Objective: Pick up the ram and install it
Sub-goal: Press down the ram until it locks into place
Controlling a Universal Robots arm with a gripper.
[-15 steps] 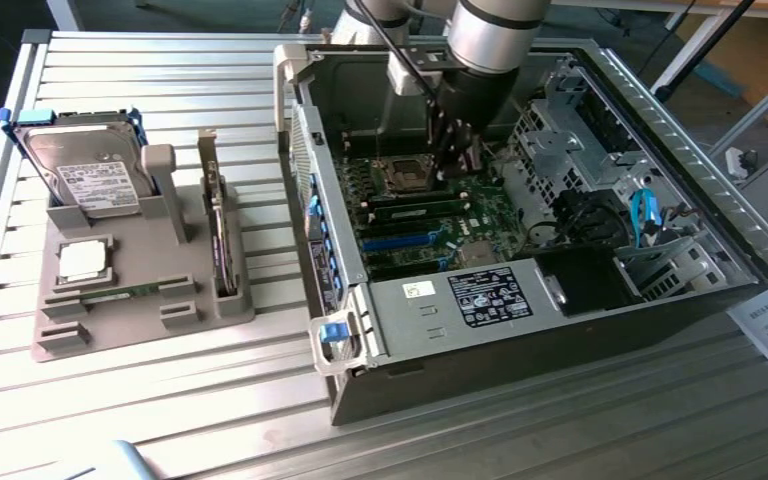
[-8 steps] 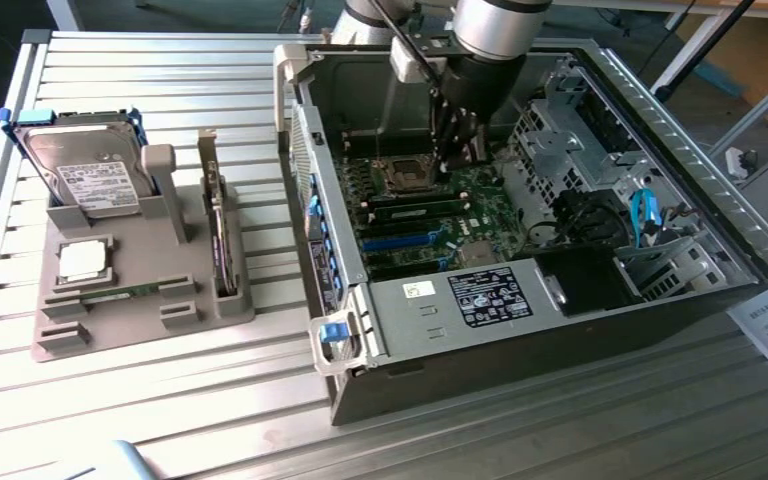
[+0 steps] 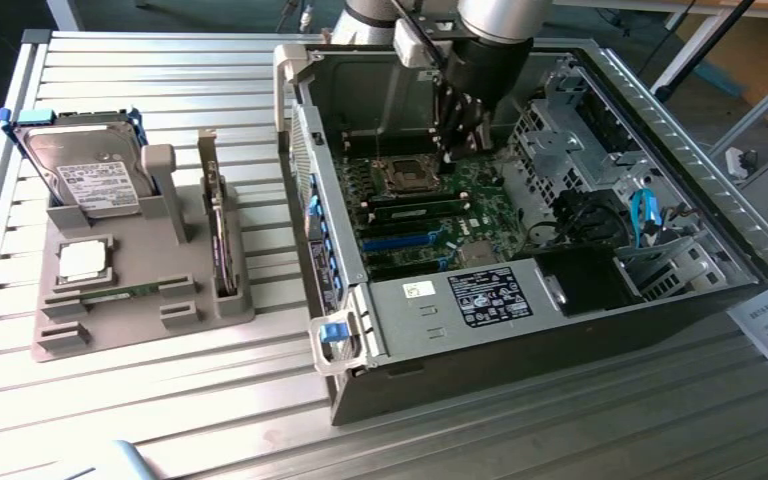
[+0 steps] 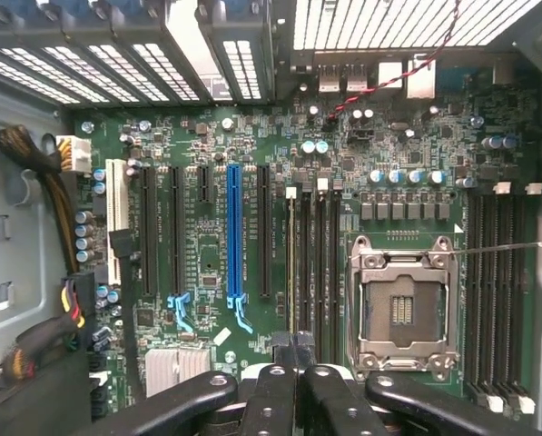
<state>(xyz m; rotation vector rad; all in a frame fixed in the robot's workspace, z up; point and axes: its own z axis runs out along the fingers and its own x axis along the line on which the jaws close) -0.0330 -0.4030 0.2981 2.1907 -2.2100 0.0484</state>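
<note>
Inside the open computer case (image 3: 678,180), my gripper (image 3: 454,153) hangs low over the motherboard (image 4: 207,272), beside the empty processor socket (image 4: 402,309). The ram (image 4: 293,263), seen edge-on as a thin green stick, stands in the memory slot farthest from that socket, in the group left of it. In the wrist view my gripper (image 4: 295,350) is shut, its dark fingertips (image 4: 275,350) pressed together right over the near end of the ram. Whether they touch it I cannot tell. Nothing is held between the fingers.
On the exterior view's left, a grey holder (image 3: 57,340) carries a hard drive (image 3: 84,170), a square silver chip (image 3: 80,260) and a narrow green strip (image 3: 117,294). More memory slots (image 4: 497,291) lie past the socket. Drive cages and cables (image 3: 644,215) crowd the case's other side.
</note>
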